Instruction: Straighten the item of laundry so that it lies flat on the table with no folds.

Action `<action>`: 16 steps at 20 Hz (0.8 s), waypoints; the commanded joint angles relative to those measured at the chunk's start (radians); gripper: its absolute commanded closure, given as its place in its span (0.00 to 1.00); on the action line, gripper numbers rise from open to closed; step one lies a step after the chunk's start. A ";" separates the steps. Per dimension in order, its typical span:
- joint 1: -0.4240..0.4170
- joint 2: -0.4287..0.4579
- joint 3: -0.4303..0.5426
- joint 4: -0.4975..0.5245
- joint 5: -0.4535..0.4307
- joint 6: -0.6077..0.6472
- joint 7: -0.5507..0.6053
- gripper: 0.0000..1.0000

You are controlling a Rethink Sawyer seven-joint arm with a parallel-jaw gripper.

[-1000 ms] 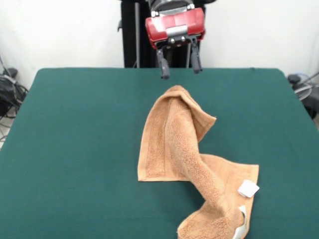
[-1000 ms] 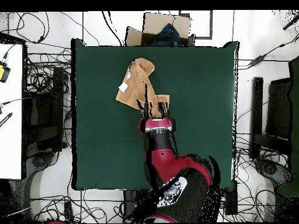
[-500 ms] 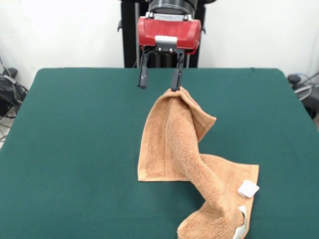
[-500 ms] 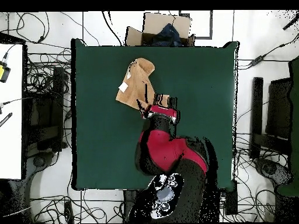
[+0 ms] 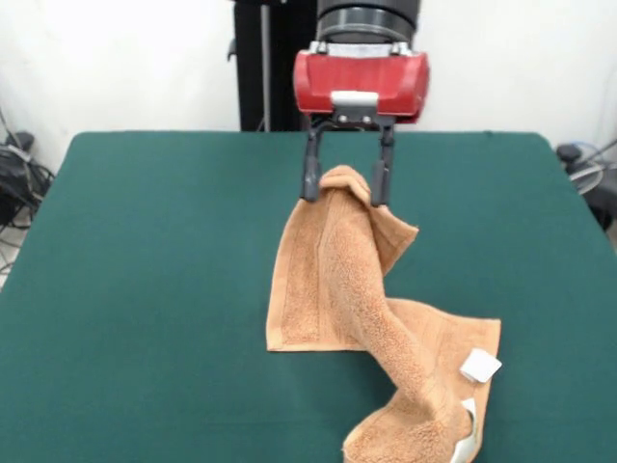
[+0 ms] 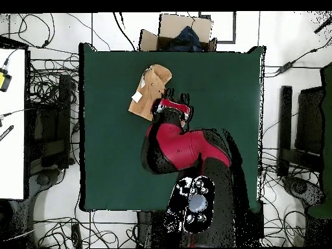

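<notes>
One towel [image 5: 357, 299], terry cloth, orange-tan, sitting center to lower right of the front view on the green counter [image 5: 145, 251]. Def not flat: one panel lies down w/ a woven border band showing, then a thick rolled ridge runs diagonally over it toward the bottom edge of the frame, and a folded corner humps up near the top center. Two small white tags, one [image 5: 480, 366] at lower right, another [image 5: 467, 436] right by the bottom edge.

One pincer [image 5: 343, 191], red housing above it, jaws wide apart and straddling that raised top fold, one finger each side. Nothing gripped yet as far as can be seen; cloth sits between the fingers but no pinch. Overhead view mostly just shows the arm covering that end of the towel [image 6: 150, 91], upper left of center on the counter [image 6: 220, 84].

Handling guess: soft, light, floppy, zero stiffness, so will drape and drag rather than slide as a sheet. Terry on felt prob grabs a bit, so pulling low could bunch it more. Best hold looks like the raised fold/corner under the pincer now, thin enough to pinch, then lift and peel outward. Rolled ridge too fat to grab imo.
</notes>
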 commanded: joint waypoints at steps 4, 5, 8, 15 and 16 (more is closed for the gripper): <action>-0.025 0.001 0.225 -0.022 0.006 0.117 0.000 0.00; -0.023 0.005 0.226 -0.027 0.008 0.119 0.000 0.00; -0.011 0.012 0.219 -0.038 0.014 0.121 0.002 0.00; 0.010 0.021 0.204 -0.064 0.025 0.131 0.003 0.00; 0.015 0.025 0.198 -0.069 0.027 0.129 0.004 0.00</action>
